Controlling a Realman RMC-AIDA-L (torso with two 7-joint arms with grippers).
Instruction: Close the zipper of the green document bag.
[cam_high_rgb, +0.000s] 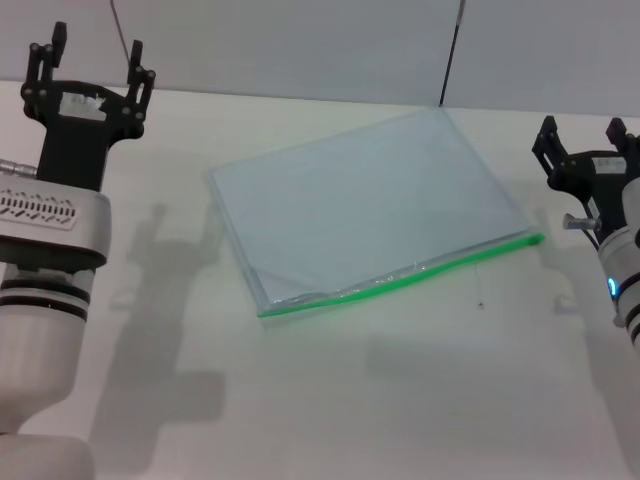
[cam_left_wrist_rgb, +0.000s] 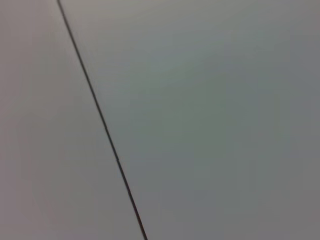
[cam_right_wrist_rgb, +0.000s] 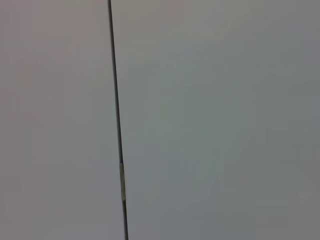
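Left gripper (cam_high_rgb: 92, 62), seen in the head view, is raised at the far left of the table (cam_high_rgb: 330, 400), its two black fingers spread apart and holding nothing; it stands well apart from the bag, and its shadow falls on the white surface between the arm and the bag's left corner. Right gripper (cam_high_rgb: 585, 135), at the right edge of the same view, is likewise raised with its fingers spread and empty, near but not touching the right end of the green strip. The green document bag (cam_high_rgb: 365, 205) lies flat on the table between the two arms, turned at an angle so that one corner points toward the rear wall (cam_high_rgb: 300, 45); its translucent pale blue-grey face is uncovered. The zipper (cam_high_rgb: 400, 279) runs along the long edge nearest the robot, from the low left corner up to the right corner. Toward the left end of that edge the bag's two layers appear slightly parted; the slider cannot be made out. Both wrist views show only a plain grey surface crossed by one thin dark line (cam_left_wrist_rgb: 100, 117), (cam_right_wrist_rgb: 116, 100), with neither bag nor fingers in them.
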